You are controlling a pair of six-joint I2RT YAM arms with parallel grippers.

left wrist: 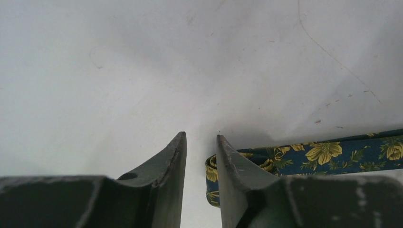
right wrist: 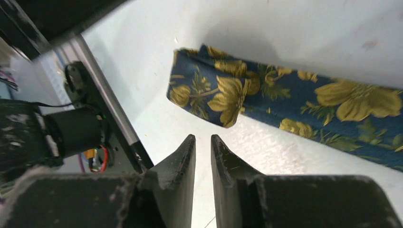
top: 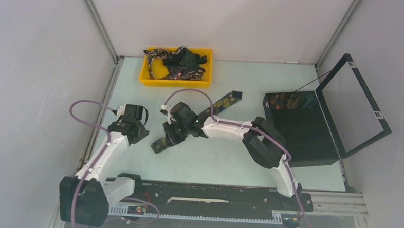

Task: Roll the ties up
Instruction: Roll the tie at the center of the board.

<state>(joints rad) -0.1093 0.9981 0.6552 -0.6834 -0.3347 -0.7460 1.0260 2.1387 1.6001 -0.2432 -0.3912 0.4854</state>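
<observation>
Hands: the left hand (left wrist: 200,137) and the right hand (right wrist: 203,137) are both hanging low over the tabletop (top: 213,161), close to each other.
Left hand: its two fingers are standing a narrow gap apart and gripping nothing; only bare tabletop is showing between them.
Beside the left hand: one end of a tie (left wrist: 323,154) is lying just next to its right finger, partly hidden behind it. I cannot tell whether they are touching.
Right hand: its fingers are also standing only a slit apart and holding nothing. It is pointing down at the tabletop just short of the same tie end, with clear surface showing between fingertips and cloth.
Tie: it is dark blue with yellow flowers and is lying on the tabletop with its near end folded over. From the overhead view it is running diagonally from under the right hand up and away to the right, its far end resting well short of the box.
Yellow tray (top: 146,80): it is sitting at the far edge of the tabletop, with more ties (top: 179,61) lying in it in a loose tangle.
Black box (top: 302,134): it is standing at the right with its lid (top: 360,105) swung open. Small patterned things are lying at its far end, too small to make out.
</observation>
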